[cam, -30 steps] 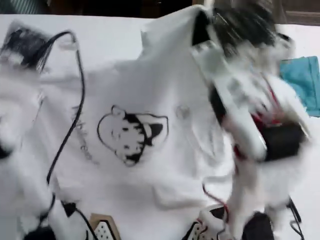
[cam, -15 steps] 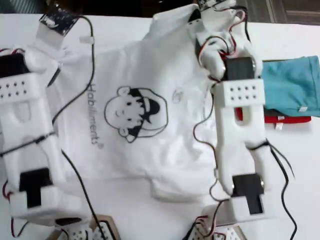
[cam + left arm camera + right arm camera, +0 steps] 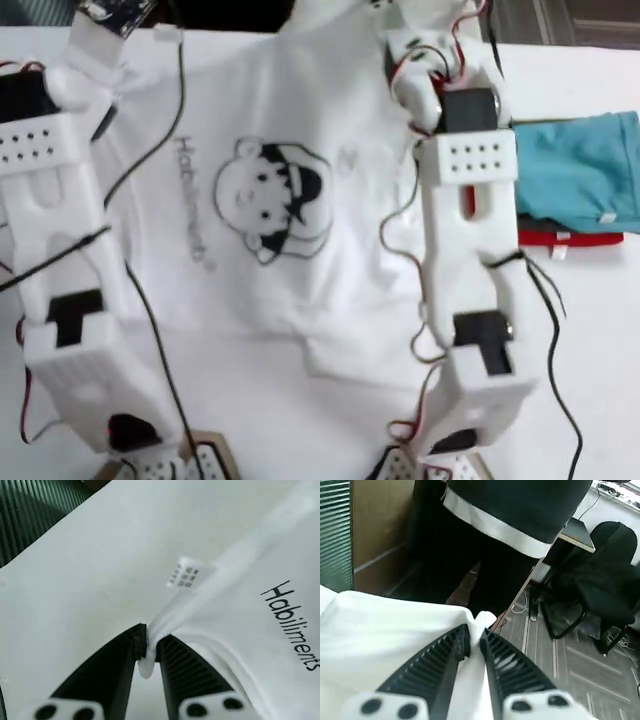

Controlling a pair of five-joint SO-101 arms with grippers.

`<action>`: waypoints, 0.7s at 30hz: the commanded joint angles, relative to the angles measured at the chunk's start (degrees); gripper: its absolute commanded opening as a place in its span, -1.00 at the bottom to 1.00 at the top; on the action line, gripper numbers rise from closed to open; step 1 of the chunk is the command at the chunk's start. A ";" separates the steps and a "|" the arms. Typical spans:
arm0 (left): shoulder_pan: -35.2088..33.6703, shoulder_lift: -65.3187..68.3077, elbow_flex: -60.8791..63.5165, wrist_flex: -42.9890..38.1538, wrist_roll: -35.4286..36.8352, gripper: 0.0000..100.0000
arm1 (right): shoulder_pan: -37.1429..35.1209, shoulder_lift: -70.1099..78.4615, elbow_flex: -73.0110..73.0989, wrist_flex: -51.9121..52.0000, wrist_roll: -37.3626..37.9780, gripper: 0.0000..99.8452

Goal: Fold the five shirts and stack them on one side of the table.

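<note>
A white shirt (image 3: 270, 200) with a black cartoon face lies spread across the table in the high view, its print facing up. My left gripper (image 3: 148, 645) is shut on a pinched fold of the white shirt (image 3: 240, 605) at its far left corner, near a small label (image 3: 184, 574). My right gripper (image 3: 474, 642) is shut on the white shirt (image 3: 380, 635) at its far right corner, past the table's back edge. A folded teal shirt (image 3: 585, 180) lies on a red one (image 3: 570, 238) at the right side.
Both white arms (image 3: 470, 250) stretch from the near edge to the far edge, with loose cables over the shirt. A person in dark clothing (image 3: 510, 510) stands behind the table. Bare table (image 3: 610, 350) shows at the near right.
Both arms have swung to the far side of the table and settled there, drawing the shirt's far edge back and flattening it.
</note>
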 commanded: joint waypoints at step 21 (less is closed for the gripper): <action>-0.79 10.37 5.14 11.34 -4.66 -0.95 | 7.69 6.29 -6.07 37.23 0.62 -0.96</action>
